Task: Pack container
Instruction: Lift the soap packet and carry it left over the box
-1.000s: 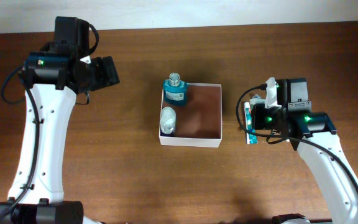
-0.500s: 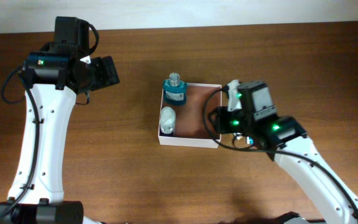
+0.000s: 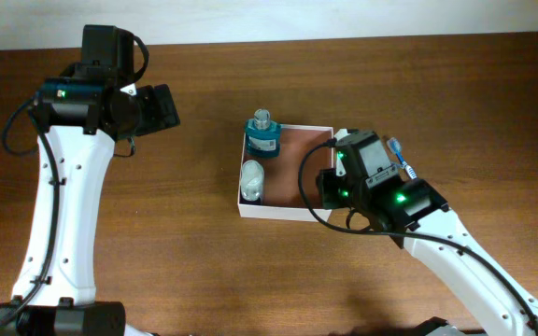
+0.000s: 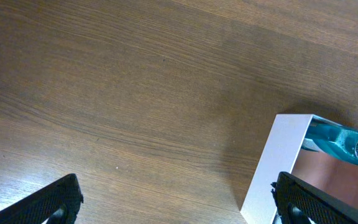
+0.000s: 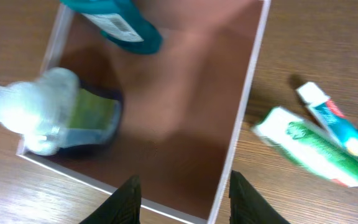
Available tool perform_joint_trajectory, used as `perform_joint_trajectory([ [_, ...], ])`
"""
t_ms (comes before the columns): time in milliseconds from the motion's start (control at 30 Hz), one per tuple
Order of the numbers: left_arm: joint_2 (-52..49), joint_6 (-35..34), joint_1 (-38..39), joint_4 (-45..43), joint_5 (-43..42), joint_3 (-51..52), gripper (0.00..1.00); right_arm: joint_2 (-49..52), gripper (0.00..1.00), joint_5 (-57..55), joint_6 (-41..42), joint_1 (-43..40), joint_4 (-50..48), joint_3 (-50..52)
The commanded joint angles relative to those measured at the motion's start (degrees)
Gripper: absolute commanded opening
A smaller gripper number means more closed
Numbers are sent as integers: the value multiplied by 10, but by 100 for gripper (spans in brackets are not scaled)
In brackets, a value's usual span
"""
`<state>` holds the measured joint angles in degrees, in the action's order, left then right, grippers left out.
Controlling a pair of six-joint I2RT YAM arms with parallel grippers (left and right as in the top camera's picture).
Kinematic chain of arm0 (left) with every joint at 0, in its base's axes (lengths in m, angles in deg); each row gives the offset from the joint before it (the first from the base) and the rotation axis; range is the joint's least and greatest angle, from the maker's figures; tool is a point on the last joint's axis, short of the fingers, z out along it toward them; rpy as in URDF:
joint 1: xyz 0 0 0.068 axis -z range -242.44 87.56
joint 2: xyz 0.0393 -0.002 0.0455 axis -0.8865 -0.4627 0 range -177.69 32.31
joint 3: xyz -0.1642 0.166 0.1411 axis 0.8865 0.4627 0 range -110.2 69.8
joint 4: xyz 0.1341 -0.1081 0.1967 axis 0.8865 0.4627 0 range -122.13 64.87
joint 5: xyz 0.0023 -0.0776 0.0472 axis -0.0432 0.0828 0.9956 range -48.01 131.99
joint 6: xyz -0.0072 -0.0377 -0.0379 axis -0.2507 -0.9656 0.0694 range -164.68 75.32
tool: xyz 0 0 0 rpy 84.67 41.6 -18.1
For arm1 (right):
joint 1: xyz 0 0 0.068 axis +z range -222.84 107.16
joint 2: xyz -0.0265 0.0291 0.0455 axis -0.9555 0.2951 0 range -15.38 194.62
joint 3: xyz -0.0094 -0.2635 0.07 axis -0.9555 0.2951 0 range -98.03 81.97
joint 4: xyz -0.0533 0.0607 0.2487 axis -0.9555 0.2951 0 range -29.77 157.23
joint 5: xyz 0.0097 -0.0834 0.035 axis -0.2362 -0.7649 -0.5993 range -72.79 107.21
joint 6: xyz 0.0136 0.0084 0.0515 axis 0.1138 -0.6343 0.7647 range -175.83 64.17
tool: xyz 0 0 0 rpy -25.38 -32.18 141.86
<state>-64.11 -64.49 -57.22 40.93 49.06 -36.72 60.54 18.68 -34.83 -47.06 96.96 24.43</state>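
The container (image 3: 283,211), a shallow white-walled box with a reddish-brown floor, sits mid-table. A teal bottle (image 3: 265,133) stands in its far left corner, and a clear bottle (image 3: 252,180) lies along its left wall. My right gripper (image 3: 323,189) hovers over the box's right wall (image 5: 247,106), open, with only the box floor between its fingers (image 5: 185,202). Both bottles show in this wrist view, the teal bottle (image 5: 114,18) and the clear bottle (image 5: 61,112). My left gripper (image 3: 162,107) hangs wide open and empty (image 4: 182,208) far left of the box wall (image 4: 278,162).
A green-and-white tube (image 5: 297,146) and a blue-and-white one (image 5: 334,121) lie on the wood just right of the box. In the overhead view only a blue-and-white toothbrush peeks out beside the right wrist. The table's back edge runs along the top.
My right arm has swung left, from beside the box to over its right wall. Its jaws have spread slightly. The left arm has not moved.
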Motion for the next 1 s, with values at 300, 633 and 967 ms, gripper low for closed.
perform_joint_trajectory([
  [300,6,-3,-1,0,3,-5,99,-3,40,-22,-109,-84,45,-9],
  [633,6,-3,-1,0,3,-5,99,-3,45,-22,-330,-161,92,-9],
  [967,6,-3,-1,0,3,-5,99,40,44,44,-330,-176,122,-9],
])
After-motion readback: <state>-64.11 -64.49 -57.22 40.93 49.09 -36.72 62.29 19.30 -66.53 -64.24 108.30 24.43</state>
